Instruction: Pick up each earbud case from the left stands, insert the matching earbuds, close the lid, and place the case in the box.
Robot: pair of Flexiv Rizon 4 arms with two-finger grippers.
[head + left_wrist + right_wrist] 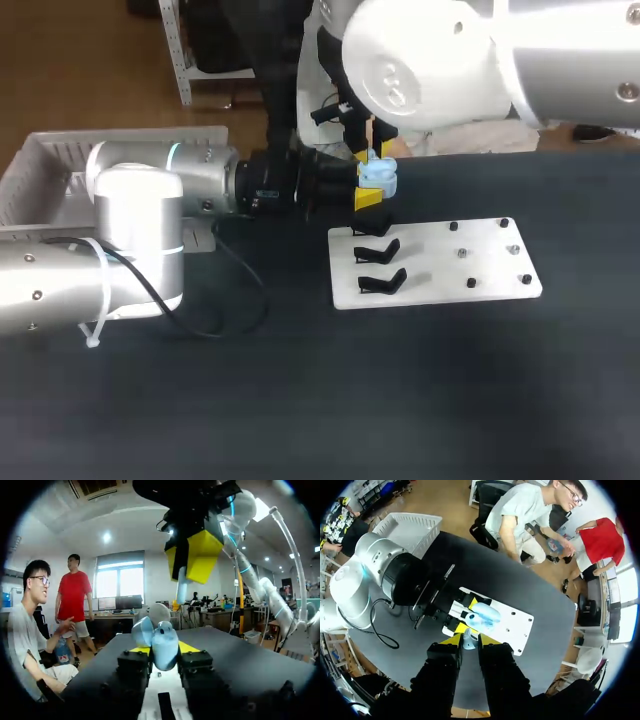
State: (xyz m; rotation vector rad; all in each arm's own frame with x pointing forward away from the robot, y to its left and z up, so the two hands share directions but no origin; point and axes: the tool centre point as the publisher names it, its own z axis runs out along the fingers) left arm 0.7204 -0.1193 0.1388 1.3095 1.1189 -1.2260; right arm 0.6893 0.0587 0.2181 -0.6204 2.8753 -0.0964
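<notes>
My left gripper comes in from the left and is shut on a light blue earbud case, held with its lid open above the far left corner of the white board. In the left wrist view the open case sits between the yellow tips. My right gripper hangs directly above the case, shut on a small pale earbud. From the right wrist view the case lies just under and ahead of that earbud. Three black stands on the board's left side are bare.
Small dark pegs dot the right half of the white board. A white basket stands at the table's far left, behind my left arm. A black cable loops on the dark tabletop beside that arm.
</notes>
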